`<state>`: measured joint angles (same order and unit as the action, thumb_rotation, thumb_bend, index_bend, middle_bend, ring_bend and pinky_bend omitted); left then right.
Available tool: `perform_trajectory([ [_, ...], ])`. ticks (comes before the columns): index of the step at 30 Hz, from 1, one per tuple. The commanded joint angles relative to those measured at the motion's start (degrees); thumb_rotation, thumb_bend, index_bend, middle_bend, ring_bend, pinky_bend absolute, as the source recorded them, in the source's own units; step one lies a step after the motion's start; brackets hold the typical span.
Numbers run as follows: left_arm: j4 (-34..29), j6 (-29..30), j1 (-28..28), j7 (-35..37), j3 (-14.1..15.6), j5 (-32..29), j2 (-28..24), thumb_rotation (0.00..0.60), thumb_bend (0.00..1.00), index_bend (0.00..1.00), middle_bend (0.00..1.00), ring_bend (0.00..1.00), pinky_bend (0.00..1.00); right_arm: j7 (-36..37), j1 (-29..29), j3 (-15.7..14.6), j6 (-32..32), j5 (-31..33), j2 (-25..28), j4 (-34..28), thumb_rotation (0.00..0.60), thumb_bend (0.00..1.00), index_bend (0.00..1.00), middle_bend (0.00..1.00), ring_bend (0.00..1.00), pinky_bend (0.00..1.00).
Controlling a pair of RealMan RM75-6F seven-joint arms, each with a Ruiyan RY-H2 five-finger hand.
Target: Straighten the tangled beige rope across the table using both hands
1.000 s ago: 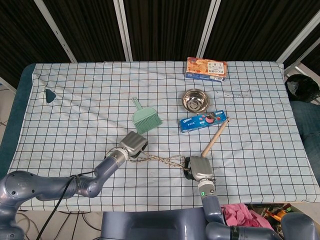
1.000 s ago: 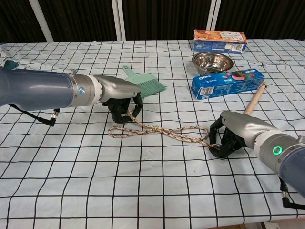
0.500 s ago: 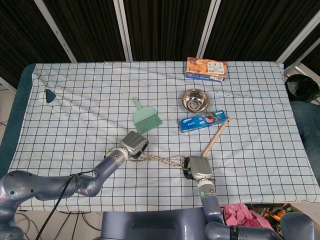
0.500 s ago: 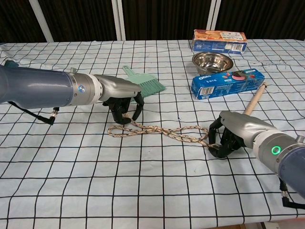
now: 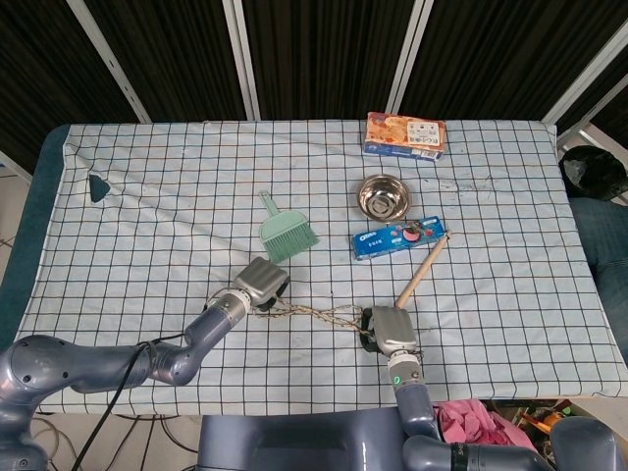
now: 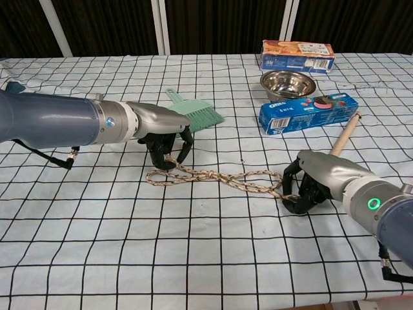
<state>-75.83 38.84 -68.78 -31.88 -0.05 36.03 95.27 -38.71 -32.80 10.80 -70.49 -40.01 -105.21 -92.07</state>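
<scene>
The beige rope lies looped and twisted on the checked cloth between my two hands, also seen as the rope in the head view. My left hand is curled down over the rope's left end, fingers around the strand. My right hand grips the rope's right end at the table, fingers closed over it. In the head view the left hand and right hand sit at the two ends of the rope.
A green dustpan brush lies just behind my left hand. A wooden stick, a blue biscuit pack, a steel bowl and an orange box stand behind my right hand. The table's front edge is near.
My left hand has shifted very slightly over the rope's left end; the rope's left loop sits a little differently. The right hand has stayed put.
</scene>
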Motion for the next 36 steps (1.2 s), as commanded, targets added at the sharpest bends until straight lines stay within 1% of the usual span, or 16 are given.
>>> perform_trajectory([
  [1,0.13,-0.09,-0.07,-0.12,0.07,-0.19,0.12,0.600,0.39,0.52,1.00,0.91,0.80,0.00,0.00,0.02,0.02,0.05,-0.01,0.04,0.600,0.45,0.63,1.00,1.00,1.00],
  [6,0.28,-0.24,-0.11,-0.04,-0.03,-0.27,0.27,0.600,0.40,0.54,1.00,0.91,0.80,0.09,0.00,0.16,-0.02,0.06,0.03,-0.01,0.600,0.45,0.63,1.00,1.00,1.00],
  [12,0.70,-0.19,-0.16,-0.71,0.47,-0.77,0.52,0.600,0.45,0.57,1.00,0.91,0.80,0.13,0.04,0.05,0.08,0.13,0.08,-0.12,0.600,0.45,0.63,1.00,1.00,1.00],
  [23,0.58,0.28,0.15,-0.18,-0.15,-0.50,0.14,0.600,0.47,0.60,1.00,0.91,0.81,0.52,0.22,0.11,0.10,0.12,0.58,-0.64,0.600,0.45,0.63,1.00,1.00,1.00],
  [28,-0.40,0.74,0.37,0.44,-0.82,-0.06,-1.08,0.600,0.47,0.60,1.00,0.91,0.81,0.63,0.32,0.11,0.02,-0.24,1.55,-1.77,0.600,0.45,0.63,1.00,1.00,1.00],
  [31,-1.48,1.28,0.65,1.07,-1.39,0.50,-2.35,0.600,0.49,0.60,1.00,0.91,0.81,0.84,0.39,0.27,-0.11,-0.78,2.56,-2.99,0.600,0.45,0.63,1.00,1.00,1.00],
  [36,-3.71,2.35,1.35,1.63,-1.70,1.35,-5.63,0.600,0.49,0.60,1.00,0.91,0.81,1.15,0.58,1.09,-0.96,-2.08,5.83,-6.19,0.600,0.45,0.63,1.00,1.00,1.00],
])
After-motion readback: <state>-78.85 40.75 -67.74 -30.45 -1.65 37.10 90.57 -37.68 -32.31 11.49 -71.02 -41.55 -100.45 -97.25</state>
